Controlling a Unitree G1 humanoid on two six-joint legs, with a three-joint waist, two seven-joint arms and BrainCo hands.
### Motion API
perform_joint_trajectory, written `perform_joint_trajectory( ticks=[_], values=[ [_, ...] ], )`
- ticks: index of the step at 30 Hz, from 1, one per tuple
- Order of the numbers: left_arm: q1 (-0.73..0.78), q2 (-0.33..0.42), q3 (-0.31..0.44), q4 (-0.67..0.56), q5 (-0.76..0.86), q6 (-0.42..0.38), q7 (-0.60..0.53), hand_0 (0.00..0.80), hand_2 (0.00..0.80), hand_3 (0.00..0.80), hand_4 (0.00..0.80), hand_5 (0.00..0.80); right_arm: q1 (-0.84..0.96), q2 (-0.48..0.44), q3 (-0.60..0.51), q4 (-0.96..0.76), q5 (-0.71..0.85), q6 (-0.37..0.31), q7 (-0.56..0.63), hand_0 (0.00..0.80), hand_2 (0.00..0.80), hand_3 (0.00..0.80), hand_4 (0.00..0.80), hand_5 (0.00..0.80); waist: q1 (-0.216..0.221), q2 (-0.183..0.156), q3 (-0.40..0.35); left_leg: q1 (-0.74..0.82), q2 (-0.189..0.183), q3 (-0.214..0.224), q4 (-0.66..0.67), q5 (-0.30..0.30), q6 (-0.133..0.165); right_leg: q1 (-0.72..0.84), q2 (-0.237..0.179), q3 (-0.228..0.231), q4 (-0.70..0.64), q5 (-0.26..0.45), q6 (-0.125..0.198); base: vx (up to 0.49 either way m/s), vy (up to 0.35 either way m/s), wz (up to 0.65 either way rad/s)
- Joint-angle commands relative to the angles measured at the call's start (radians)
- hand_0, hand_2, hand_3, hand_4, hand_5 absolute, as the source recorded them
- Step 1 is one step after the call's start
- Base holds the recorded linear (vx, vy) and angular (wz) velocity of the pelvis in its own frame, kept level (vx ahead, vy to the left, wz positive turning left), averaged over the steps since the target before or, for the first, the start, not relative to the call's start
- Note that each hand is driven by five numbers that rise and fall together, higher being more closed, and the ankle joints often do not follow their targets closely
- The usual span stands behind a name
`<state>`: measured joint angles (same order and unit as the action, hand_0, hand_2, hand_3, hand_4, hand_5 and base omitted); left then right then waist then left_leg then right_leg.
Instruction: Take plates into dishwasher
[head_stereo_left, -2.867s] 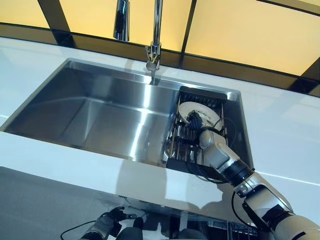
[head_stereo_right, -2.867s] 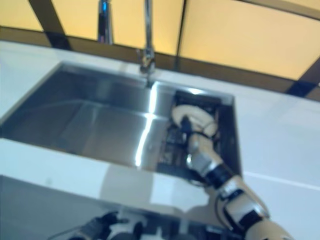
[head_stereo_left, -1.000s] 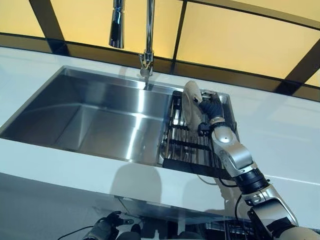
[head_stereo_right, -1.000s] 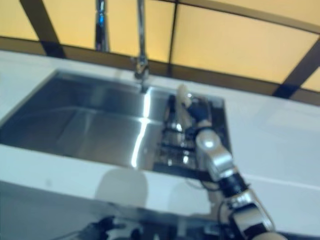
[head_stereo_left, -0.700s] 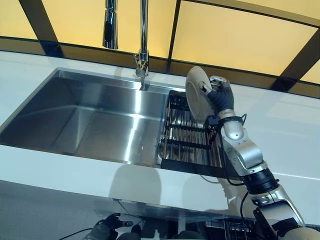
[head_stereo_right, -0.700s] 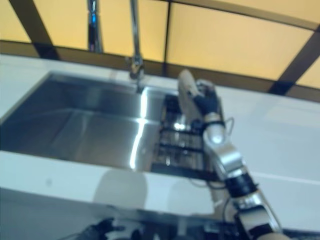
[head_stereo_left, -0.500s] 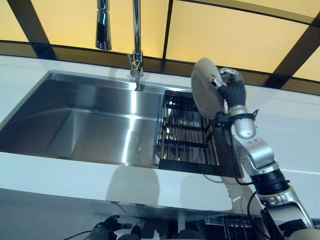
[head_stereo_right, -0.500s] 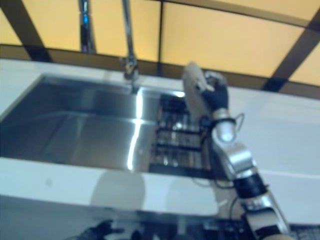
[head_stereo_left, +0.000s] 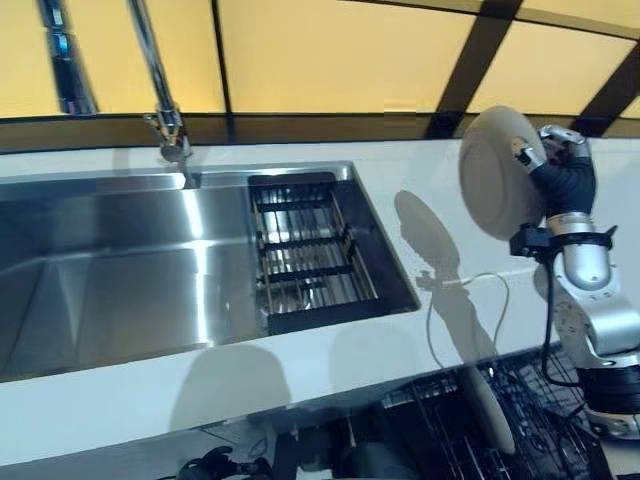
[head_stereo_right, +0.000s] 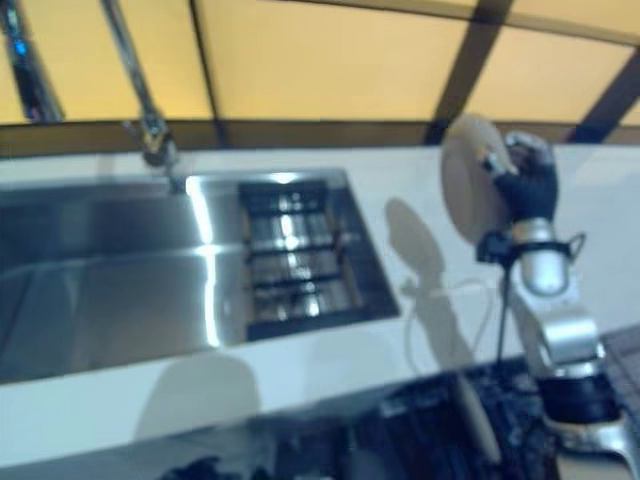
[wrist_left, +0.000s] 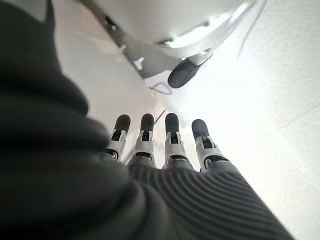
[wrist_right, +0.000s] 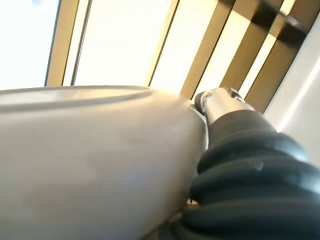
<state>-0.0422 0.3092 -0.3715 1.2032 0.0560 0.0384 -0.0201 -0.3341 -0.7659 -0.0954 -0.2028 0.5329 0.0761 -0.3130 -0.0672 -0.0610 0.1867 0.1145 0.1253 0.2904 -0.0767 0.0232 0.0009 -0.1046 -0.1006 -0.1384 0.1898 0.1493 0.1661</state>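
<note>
My right hand (head_stereo_left: 562, 180) is shut on the rim of a pale round plate (head_stereo_left: 497, 172) and holds it upright in the air, above the white counter to the right of the sink. The right wrist view shows the plate (wrist_right: 90, 155) filling the frame beside the hand's dark cover (wrist_right: 240, 165). The open dishwasher's dark wire rack (head_stereo_left: 545, 425) lies low at the right, below the held plate, with another plate (head_stereo_left: 488, 408) standing in it. My left hand (wrist_left: 160, 145) hangs low with straight fingers and holds nothing.
A steel sink (head_stereo_left: 100, 290) lies at the left with a black drying rack (head_stereo_left: 340, 318) in its right end. A tall faucet (head_stereo_left: 165, 120) stands behind it. The white counter (head_stereo_left: 440, 250) runs between the sink and the dishwasher.
My right hand has lifted the plate out of the sink's drying rack and carried it right, over the counter. The camera has turned right, bringing the dishwasher rack into view.
</note>
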Motion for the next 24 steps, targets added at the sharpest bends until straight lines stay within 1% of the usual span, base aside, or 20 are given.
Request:
perform_joint_trajectory(
  ticks=[1, 4, 5, 6, 10, 11, 12, 13, 17, 20, 21, 22, 24],
  values=[
    [-0.016, 0.032, 0.009, 0.016, 0.003, 0.004, -0.009, 0.000, 0.000, 0.000, 0.000, 0.000, -0.024, -0.012, -0.069, -0.058, 0.031, -0.101, -0.005, 0.800, 0.800, 0.800, 0.800, 0.800, -0.015, -0.061, -0.052, -0.036, -0.109, 0.009, 0.001, -0.049, 0.070, 0.035, -0.109, 0.026, 0.016, 0.057, 0.000, -0.123, -0.077, -0.58],
    [-0.020, 0.039, 0.002, 0.017, -0.006, -0.006, -0.006, 0.000, 0.000, 0.000, 0.000, 0.000, -0.009, -0.018, -0.076, -0.047, 0.032, -0.118, -0.005, 0.800, 0.800, 0.800, 0.800, 0.800, -0.006, -0.067, -0.063, -0.058, -0.091, 0.052, 0.012, -0.043, 0.066, 0.079, -0.133, 0.009, 0.018, 0.036, 0.003, -0.107, -0.103, -1.18],
    [-0.020, 0.041, 0.002, 0.014, -0.005, -0.010, -0.007, 0.000, 0.000, 0.000, 0.000, 0.000, -0.007, -0.018, -0.080, -0.044, 0.034, -0.117, -0.002, 0.800, 0.800, 0.800, 0.800, 0.800, -0.004, -0.070, -0.063, -0.058, -0.087, 0.065, 0.016, -0.046, 0.065, 0.097, -0.141, -0.001, 0.018, 0.026, 0.007, -0.100, -0.141, -0.90],
    [-0.021, 0.044, 0.005, 0.008, -0.009, -0.010, -0.004, 0.000, 0.000, 0.000, 0.000, 0.000, -0.004, -0.017, -0.082, -0.042, 0.040, -0.120, 0.001, 0.800, 0.800, 0.800, 0.800, 0.800, 0.000, -0.076, -0.067, -0.064, -0.081, 0.088, 0.021, -0.044, 0.063, 0.118, -0.150, -0.018, 0.005, 0.022, 0.010, -0.086, -0.140, -0.68],
    [-0.017, 0.052, 0.012, -0.006, -0.018, -0.011, 0.005, 0.000, 0.000, 0.000, 0.000, 0.000, -0.003, -0.013, -0.080, -0.031, 0.052, -0.127, 0.013, 0.800, 0.800, 0.800, 0.800, 0.800, 0.011, -0.087, -0.073, -0.067, -0.065, 0.137, 0.022, -0.035, 0.055, 0.157, -0.158, -0.059, -0.035, 0.010, 0.018, -0.089, -0.177, -0.77],
    [-0.016, 0.054, 0.013, -0.010, -0.016, -0.009, 0.010, 0.000, 0.000, 0.000, 0.000, 0.000, -0.006, -0.013, -0.082, -0.026, 0.060, -0.121, 0.015, 0.800, 0.800, 0.800, 0.800, 0.800, 0.013, -0.090, -0.077, -0.068, -0.059, 0.152, 0.021, -0.030, 0.052, 0.175, -0.147, -0.071, -0.062, -0.012, 0.018, -0.015, -0.197, -0.93],
    [-0.017, 0.055, 0.013, -0.009, -0.019, -0.008, 0.012, 0.000, 0.000, 0.000, 0.000, 0.000, -0.006, -0.014, -0.080, -0.025, 0.062, -0.123, 0.016, 0.800, 0.800, 0.800, 0.800, 0.800, 0.013, -0.089, -0.081, -0.058, -0.062, 0.138, 0.014, -0.047, 0.046, 0.187, -0.144, -0.069, -0.068, -0.029, 0.028, -0.023, -0.278, -0.77],
    [-0.020, 0.057, 0.018, -0.008, -0.019, -0.005, 0.015, 0.000, 0.000, 0.000, 0.000, 0.000, -0.009, -0.014, -0.070, -0.024, 0.069, -0.119, 0.009, 0.800, 0.800, 0.800, 0.800, 0.800, 0.012, -0.093, -0.083, -0.055, -0.058, 0.153, 0.012, -0.044, 0.042, 0.192, -0.136, -0.082, -0.084, -0.032, 0.029, 0.000, -0.246, -0.49],
    [-0.023, 0.054, 0.026, -0.009, -0.014, -0.004, 0.019, 0.000, 0.000, 0.000, 0.000, 0.000, -0.011, -0.015, -0.057, -0.023, 0.069, -0.110, 0.004, 0.800, 0.800, 0.800, 0.800, 0.800, 0.004, -0.087, -0.083, -0.047, -0.042, 0.161, 0.008, -0.032, 0.028, 0.191, -0.107, -0.086, -0.110, -0.067, 0.017, -0.051, -0.252, -0.47],
    [-0.023, 0.043, 0.036, -0.008, -0.009, -0.016, 0.019, 0.000, 0.000, 0.000, 0.000, 0.000, -0.006, -0.014, -0.055, -0.019, 0.055, -0.096, 0.013, 0.800, 0.800, 0.800, 0.800, 0.800, -0.005, -0.073, -0.080, -0.048, -0.020, 0.154, 0.010, -0.016, 0.007, 0.193, -0.068, -0.081, -0.144, -0.125, -0.002, -0.056, -0.294, -0.08],
    [-0.022, 0.040, 0.037, -0.007, -0.005, -0.021, 0.017, 0.000, 0.000, 0.000, 0.000, 0.000, -0.004, -0.014, -0.055, -0.019, 0.052, -0.092, 0.015, 0.800, 0.800, 0.800, 0.800, 0.800, -0.007, -0.070, -0.080, -0.049, -0.016, 0.151, 0.010, -0.013, 0.001, 0.195, -0.059, -0.079, -0.156, -0.133, -0.009, -0.120, -0.288, -0.01],
    [-0.022, 0.036, 0.038, -0.010, -0.003, -0.024, 0.016, 0.000, 0.000, 0.000, 0.000, 0.000, -0.005, -0.014, -0.053, -0.019, 0.045, -0.086, 0.017, 0.800, 0.800, 0.800, 0.800, 0.800, -0.007, -0.069, -0.078, -0.062, -0.007, 0.166, 0.016, 0.010, 0.000, 0.185, -0.049, -0.082, -0.166, -0.121, -0.025, -0.110, -0.228, -0.04],
    [-0.023, 0.026, 0.035, -0.012, -0.001, -0.029, 0.014, 0.000, 0.000, 0.000, 0.000, 0.000, -0.004, -0.014, -0.052, -0.013, 0.034, -0.080, 0.030, 0.800, 0.800, 0.800, 0.800, 0.800, -0.010, -0.063, -0.076, -0.067, -0.001, 0.160, 0.018, 0.017, -0.011, 0.185, -0.039, -0.076, -0.178, -0.123, -0.035, -0.072, -0.160, -0.02]
  ],
)
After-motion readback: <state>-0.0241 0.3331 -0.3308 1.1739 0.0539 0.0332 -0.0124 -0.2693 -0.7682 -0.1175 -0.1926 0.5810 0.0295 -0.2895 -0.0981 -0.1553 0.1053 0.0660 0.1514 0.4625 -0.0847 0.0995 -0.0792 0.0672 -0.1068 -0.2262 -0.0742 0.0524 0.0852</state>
